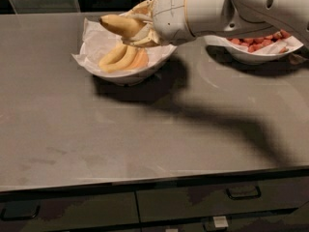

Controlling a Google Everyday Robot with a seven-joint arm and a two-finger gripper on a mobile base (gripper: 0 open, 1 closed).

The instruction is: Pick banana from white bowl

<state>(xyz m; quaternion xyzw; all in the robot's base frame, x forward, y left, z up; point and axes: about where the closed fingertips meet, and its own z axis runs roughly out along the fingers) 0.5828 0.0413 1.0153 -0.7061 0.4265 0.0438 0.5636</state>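
Banana point(118, 24): yellow, smooth, curved; hangs clear above white bowl point(128, 76), long axis left–right, tip pointing left.
Gripper point(138, 28): cream plastic, far centre, jaws pinching banana's right end.
White bowl: round, far left, lined with crinkled white paper; holds other bananas point(121, 57).
Strawberry bowl point(251, 58): white, far right, partly behind arm.
Countertop point(145, 144): grey, matte, faintly smudged.
Drawers point(193, 202): dark, under near edge; small white label point(220, 221) unreadable.

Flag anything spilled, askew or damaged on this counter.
Nothing stands out. The tool holds a yellow curved banana above the wide round white paper-lined bowl, where more bananas lie. The paper's corners poke past the rim, nothing spilled. The white bowl of red strawberries sits upright.
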